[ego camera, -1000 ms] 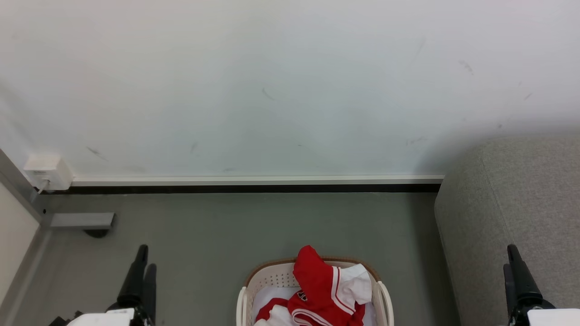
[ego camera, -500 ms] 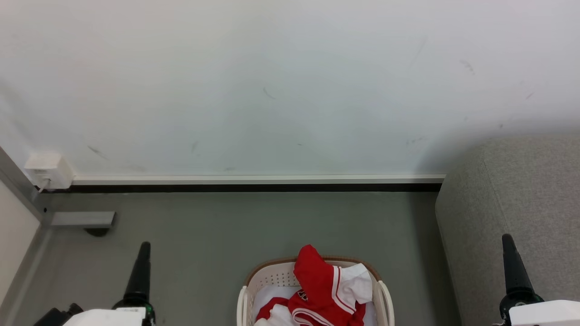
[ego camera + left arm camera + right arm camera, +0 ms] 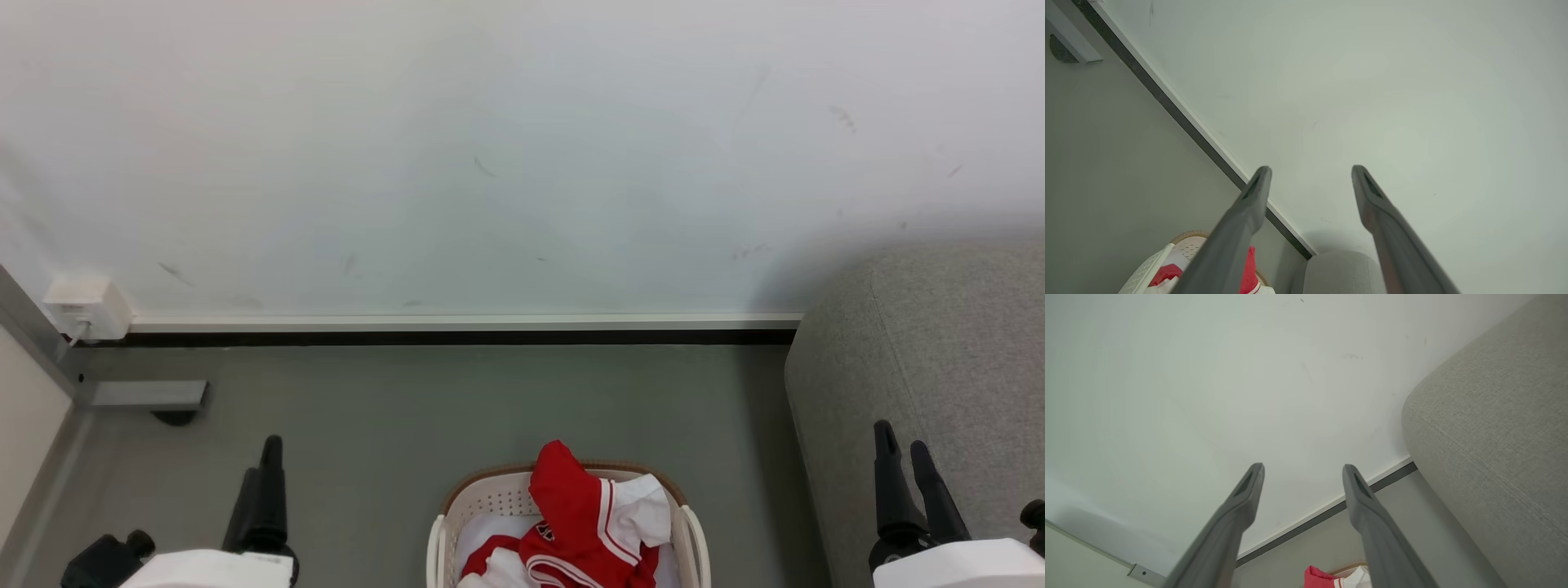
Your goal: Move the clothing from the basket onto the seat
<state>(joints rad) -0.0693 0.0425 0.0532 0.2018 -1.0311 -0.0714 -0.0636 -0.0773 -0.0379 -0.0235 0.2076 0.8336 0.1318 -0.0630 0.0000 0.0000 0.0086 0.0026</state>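
The clothing (image 3: 584, 523) is heaped in the basket (image 3: 482, 506), left of the sofa (image 3: 939, 351), w/ its red peak pointed toward the wall and its long axis approx. front-to-back. The left gripper (image 3: 263, 459) and right gripper (image 3: 900, 437) are held spread wide, nothing grasped. Vs. 1 sec ago the clothing is unmoved; both grippers have been turned, so the right's two fingers are now seen apart.

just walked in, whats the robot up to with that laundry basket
A two-armed robot is set to move laundry. The red and white clothing lies piled in the cream basket on the grey floor before it. The grey seat stands to its right, with no clothing on the part in view. The left gripper and right gripper are both open and empty, one on either side of the basket.
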